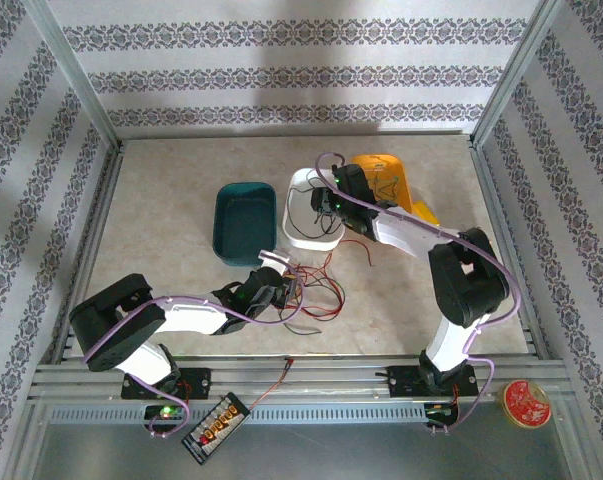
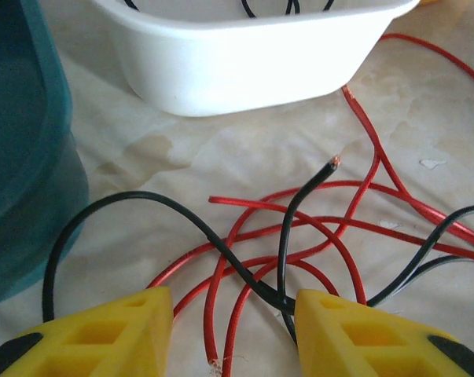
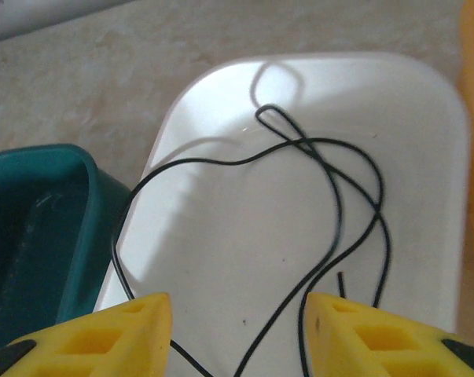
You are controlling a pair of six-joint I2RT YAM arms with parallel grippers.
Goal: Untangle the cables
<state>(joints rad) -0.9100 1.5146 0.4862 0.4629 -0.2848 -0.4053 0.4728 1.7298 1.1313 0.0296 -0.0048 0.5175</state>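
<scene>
Right gripper (image 3: 237,306), fingers spread and empty, above white tray (image 3: 315,60) holding black cable (image 3: 340,204); left gripper (image 2: 235,314) beside tray, fingers parted astride tangled red and black cables (image 2: 364,122).

- white tray (image 2: 244,71): smooth glossy plastic
- teal tray (image 2: 24,157): smooth plastic, slight sheen
- cables (image 2: 142,194): shiny plastic sleeving
- table (image 2: 221,149): matt, mottled, stained
- left gripper fingers (image 2: 103,338): matt yellow plastic

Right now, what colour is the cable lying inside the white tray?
Black. The cable shows best in the right wrist view, looped loosely inside the white tray.
</scene>
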